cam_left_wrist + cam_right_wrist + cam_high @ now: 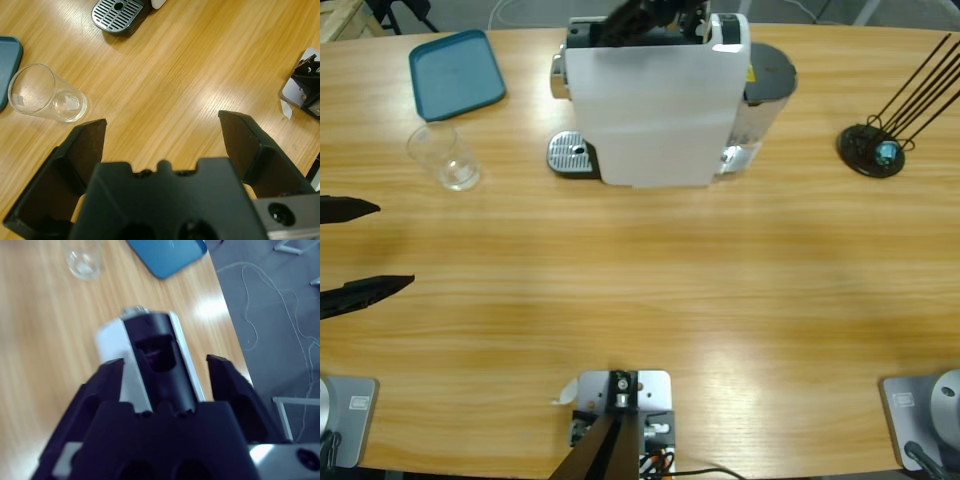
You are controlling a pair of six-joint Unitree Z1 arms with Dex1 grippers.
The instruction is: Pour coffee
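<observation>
left gripper (162,125) gapes empty near the glass (47,93); right gripper (165,367), seemingly open, hovers over the coffee machine (655,100). next: grasp glass.

The left gripper (162,125) had a matt black moulded body with a notched upper edge, a rounded bump at its middle and two round recesses low on its face. Its two black jaws were broad, flat-faced wedges with raised rims along their outer edges. A silver-grey metal plate carrying one dark round screw sat at the body's lower right corner. In the high view the jaws appeared as two slim, pointed black blades. The right gripper (165,362) had the same black body with a scalloped upper edge, two black tapering jaws and a silver-grey plate with a screw.
</observation>
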